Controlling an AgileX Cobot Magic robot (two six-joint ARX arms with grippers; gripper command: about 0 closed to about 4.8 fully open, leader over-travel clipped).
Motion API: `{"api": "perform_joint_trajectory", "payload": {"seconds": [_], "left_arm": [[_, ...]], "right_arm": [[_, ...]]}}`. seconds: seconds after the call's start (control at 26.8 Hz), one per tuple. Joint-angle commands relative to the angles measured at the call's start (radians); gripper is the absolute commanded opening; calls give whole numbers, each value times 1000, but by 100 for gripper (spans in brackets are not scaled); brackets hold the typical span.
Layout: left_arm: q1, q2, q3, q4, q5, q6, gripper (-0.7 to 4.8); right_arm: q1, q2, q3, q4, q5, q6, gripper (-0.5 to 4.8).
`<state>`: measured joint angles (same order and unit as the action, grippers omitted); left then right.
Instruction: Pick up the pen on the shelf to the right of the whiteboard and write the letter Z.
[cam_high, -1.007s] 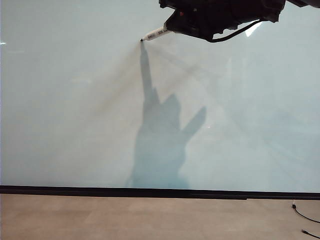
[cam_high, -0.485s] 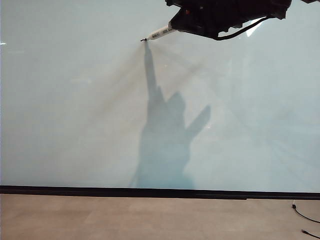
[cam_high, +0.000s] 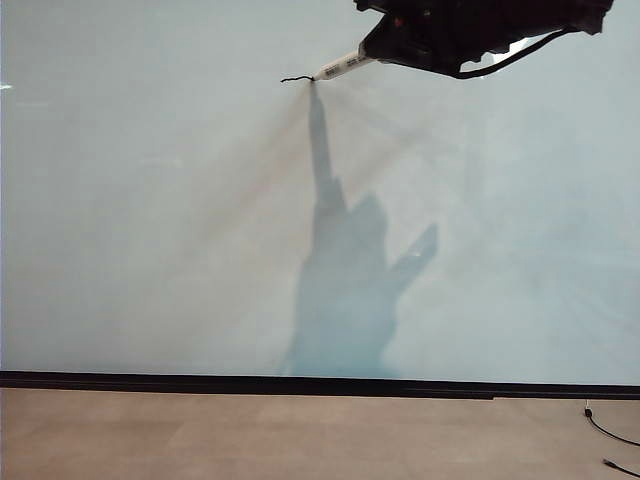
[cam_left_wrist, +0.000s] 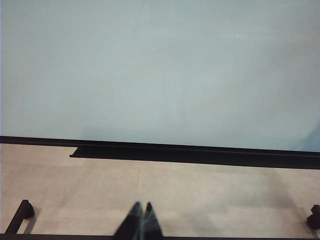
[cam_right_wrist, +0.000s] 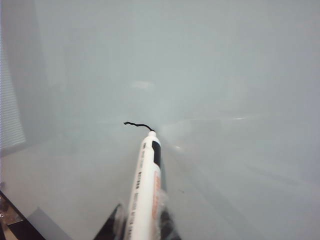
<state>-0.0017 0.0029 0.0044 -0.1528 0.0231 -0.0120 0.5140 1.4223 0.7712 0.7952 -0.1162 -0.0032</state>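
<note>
**Only the top line of the Z was drawn**

The pen (cam_high: 340, 68) stuck out past your right claw (cam_right_wrist: 142, 227), which was clamped on it, tip touching the whiteboard (cam_high: 150, 250). Beyond the tip lay one short wobbly stroke (cam_right_wrist: 137, 124). You still had the slant and bottom line to draw. Your left claw (cam_left_wrist: 140, 220) sat pinched together, low by the floor (cam_left_wrist: 200, 195).
</note>
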Motion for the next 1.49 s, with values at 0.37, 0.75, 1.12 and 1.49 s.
{"api": "perform_joint_trajectory", "payload": {"seconds": [0.37,0.75,1.12,1.49], "left_arm": [[0,0,2,11,0,4,-5],[0,0,2,11,0,4,-4],[0,0,2,11,-1,4,-5],[0,0,2,11,-1,4,-4]], "right_arm": [[-42,-72,-60,16,47,3,-6],[76,-100,-107,9,-10,-17,-7],[143,59,-13,-106,51,-100,-6],[146,98,68,-175,119,-138,-6]]}}
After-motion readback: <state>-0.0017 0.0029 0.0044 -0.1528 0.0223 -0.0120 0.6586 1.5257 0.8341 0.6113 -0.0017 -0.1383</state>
